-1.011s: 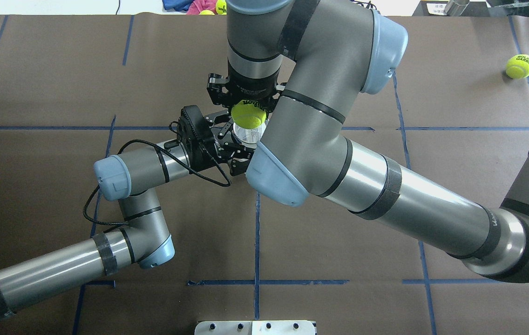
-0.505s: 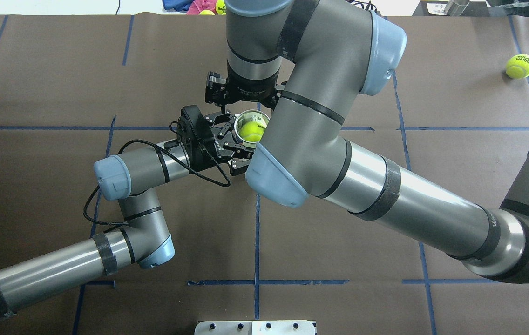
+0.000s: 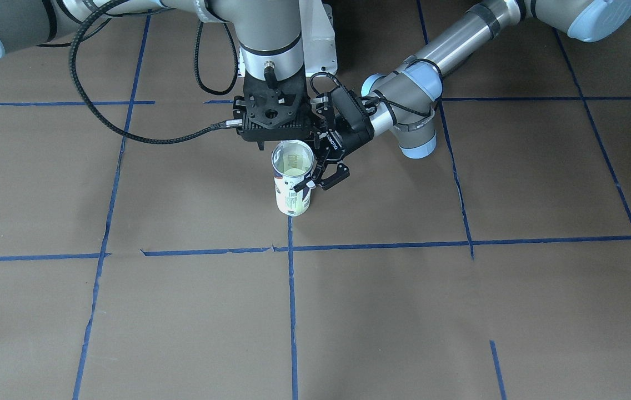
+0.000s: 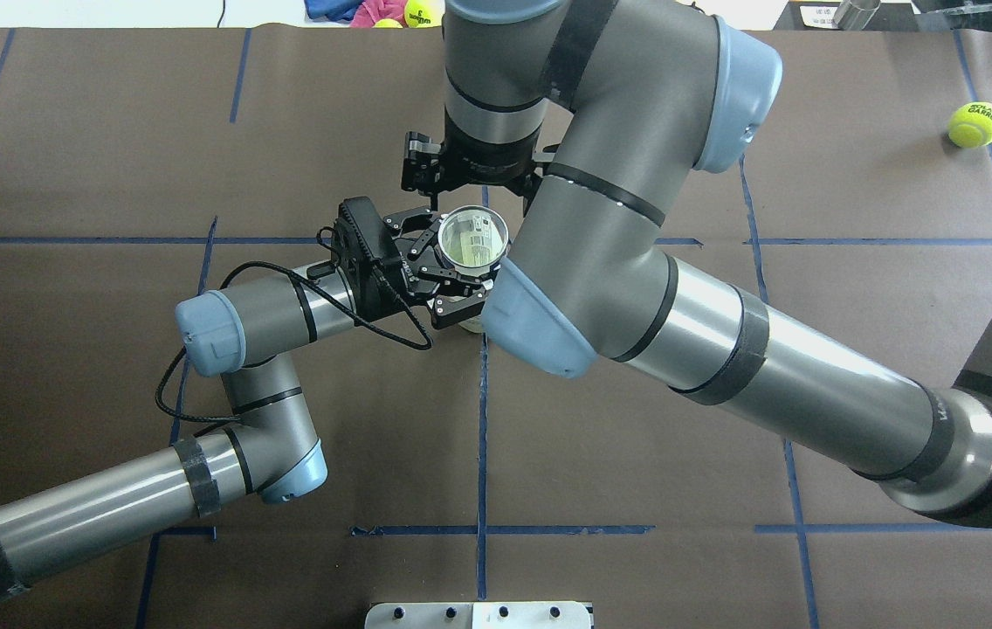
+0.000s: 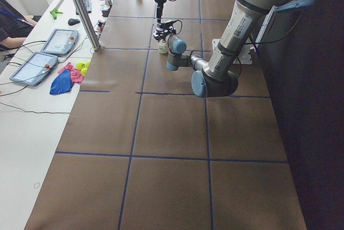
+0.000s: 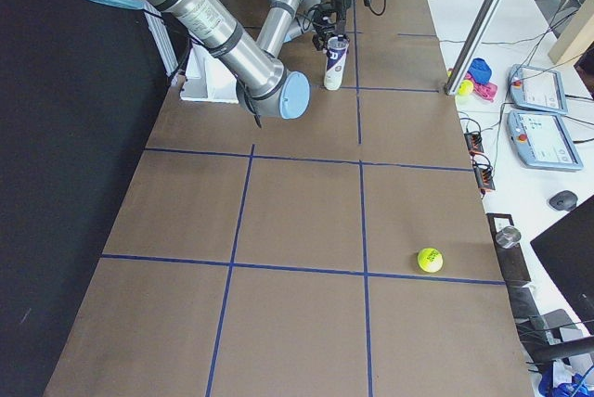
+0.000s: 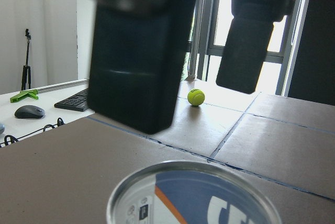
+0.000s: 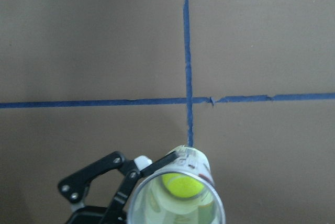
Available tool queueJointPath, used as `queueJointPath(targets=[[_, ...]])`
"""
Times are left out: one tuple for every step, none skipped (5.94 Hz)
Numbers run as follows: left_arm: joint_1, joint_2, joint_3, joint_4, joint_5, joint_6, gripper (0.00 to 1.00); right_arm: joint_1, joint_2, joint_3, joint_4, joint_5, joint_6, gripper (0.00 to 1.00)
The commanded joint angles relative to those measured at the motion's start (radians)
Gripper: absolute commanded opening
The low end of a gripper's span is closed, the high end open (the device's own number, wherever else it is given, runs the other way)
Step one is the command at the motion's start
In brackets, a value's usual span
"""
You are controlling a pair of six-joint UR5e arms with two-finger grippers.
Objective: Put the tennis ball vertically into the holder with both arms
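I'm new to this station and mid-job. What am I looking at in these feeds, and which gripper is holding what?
It is a robot with a left arm and a right arm at a brown-papered table. The overhead view looks from behind the robot, so its left arm comes in on the left. The front view faces the robot, so the sides swap. Two side views look along the table, and each wrist carries a camera. The left gripper is clamped around the upright holder. The tennis ball lies inside it, as the right wrist view shows looking down. The right gripper hangs above the holder's mouth, open and empty. A spare ball lies far off on the robot's right.
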Motion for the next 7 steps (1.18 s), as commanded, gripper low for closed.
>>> queueJointPath(targets=[[-0.002, 0.001, -0.001, -0.002, 0.000, 0.000, 0.82, 0.135, -0.106, 0.022, 0.004, 0.102, -0.228, 1.00], [-0.002, 0.002, -0.001, -0.002, 0.000, 0.000, 0.81, 0.218, -0.177, 0.022, 0.006, 0.135, -0.399, 1.00], [-0.005, 0.003, -0.001, -0.002, 0.000, 0.001, 0.79, 0.289, -0.249, 0.019, 0.015, 0.135, -0.582, 1.00], [-0.005, 0.003, -0.001, -0.003, 0.000, 0.000, 0.79, 0.367, -0.329, 0.007, 0.051, 0.163, -0.734, 1.00], [-0.005, 0.008, -0.001, -0.003, 0.000, 0.001, 0.80, 0.464, -0.387, -0.064, 0.100, 0.206, -0.893, 1.00], [-0.006, 0.008, -0.006, -0.003, 0.000, 0.000, 0.80, 0.553, -0.403, -0.209, 0.189, 0.241, -1.056, 1.00], [-0.006, 0.008, -0.006, -0.003, 0.000, 0.001, 0.80, 0.623, -0.405, -0.372, 0.285, 0.267, -1.200, 1.00]])
